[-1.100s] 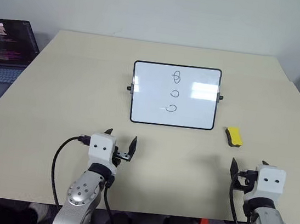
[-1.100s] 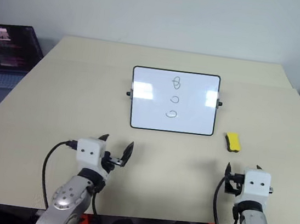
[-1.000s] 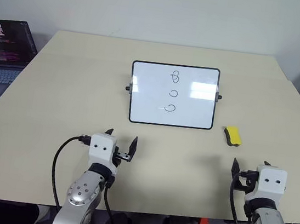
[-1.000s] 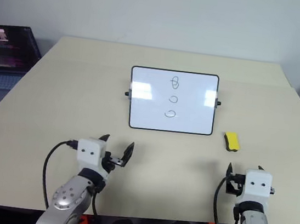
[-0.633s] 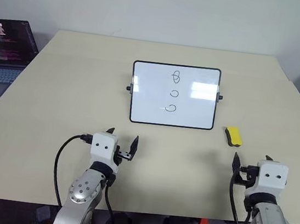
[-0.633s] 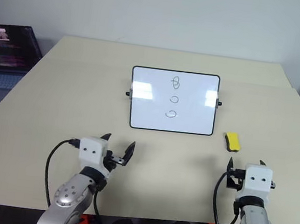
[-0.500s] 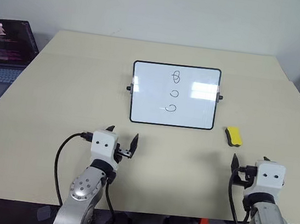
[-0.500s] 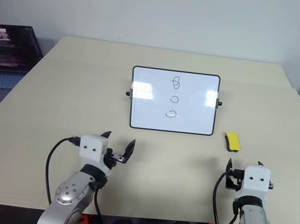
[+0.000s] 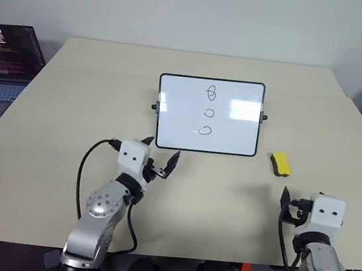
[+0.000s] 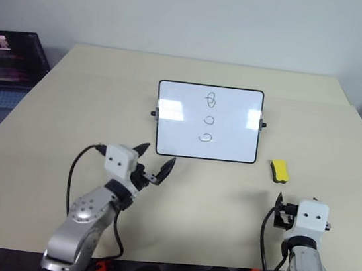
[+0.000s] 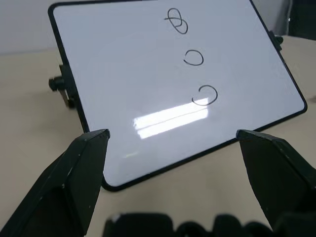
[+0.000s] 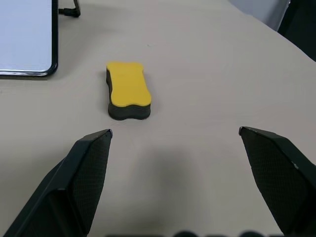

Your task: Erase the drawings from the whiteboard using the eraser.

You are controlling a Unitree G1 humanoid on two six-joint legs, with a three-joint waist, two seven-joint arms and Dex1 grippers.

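The whiteboard (image 9: 176,118) stands tilted at the middle of the table, black-framed, with knobs at both side edges. The drawings (image 9: 209,112) are three small black loops in a column down its middle, also plain in the left wrist view as drawings (image 11: 193,58). The eraser (image 9: 281,164), yellow on a dark base, lies flat on the table right of the board's lower right corner. My left gripper (image 9: 161,148) is open, just in front of the board's lower left corner. My right gripper (image 9: 302,193) is open, short of the eraser (image 12: 128,91), not touching it.
An open laptop (image 9: 3,65) sits off the table's left side. The beige table (image 9: 92,97) stretches wide around the board. A dark object stands at the far right edge behind the table.
My left gripper has moved forward and up toward the board's lower left corner, turning to the right. The right gripper has stayed in place.
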